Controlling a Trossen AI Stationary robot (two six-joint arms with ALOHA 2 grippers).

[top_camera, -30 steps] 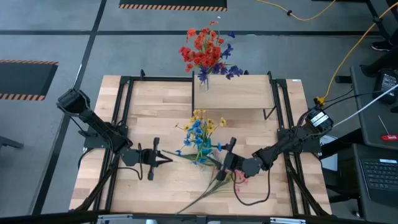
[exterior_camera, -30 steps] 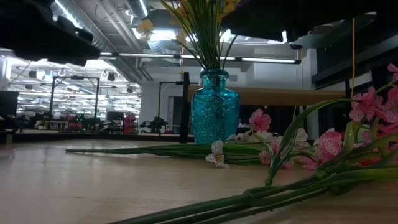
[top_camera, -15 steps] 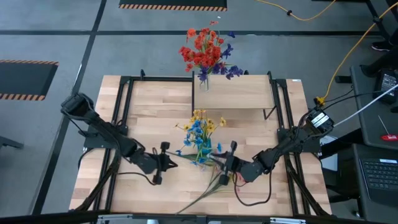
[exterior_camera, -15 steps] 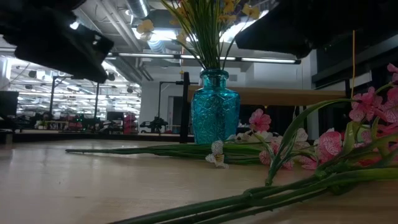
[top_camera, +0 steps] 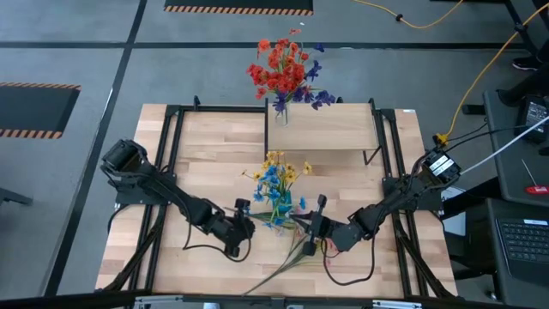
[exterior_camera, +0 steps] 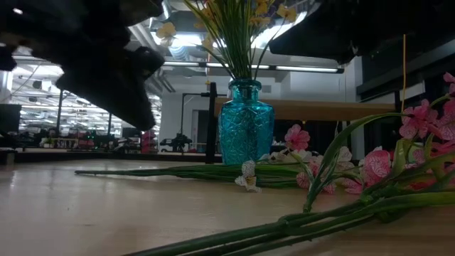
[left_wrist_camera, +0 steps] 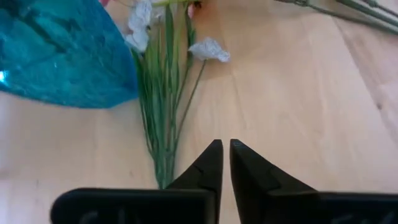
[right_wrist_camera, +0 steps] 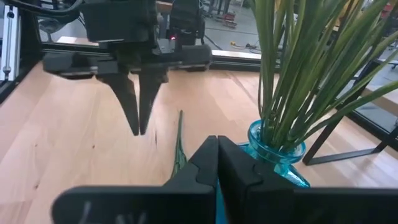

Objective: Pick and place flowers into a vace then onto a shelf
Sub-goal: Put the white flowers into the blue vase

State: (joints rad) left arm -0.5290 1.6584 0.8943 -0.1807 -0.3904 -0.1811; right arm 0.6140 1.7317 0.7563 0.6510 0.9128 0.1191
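Green, thin stalks lie flat on the table just beside the blue vase (exterior_camera: 245, 122): a loose stem (left_wrist_camera: 163, 118) with white blooms, and pink flowers (exterior_camera: 370, 171) nearer the right arm. They look light, springy and slippery, so a pinch low on the bare stalk, clear of the soft blooms, seems best. The left gripper (left_wrist_camera: 224, 155) hangs over the stem's cut end, fingers nearly together, holding nothing. The right gripper (right_wrist_camera: 217, 149), by the vase, is closed and empty.

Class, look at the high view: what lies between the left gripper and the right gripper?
Between the left gripper and the right gripper stands the blue vase of flowers, with loose green stems lying on the table.
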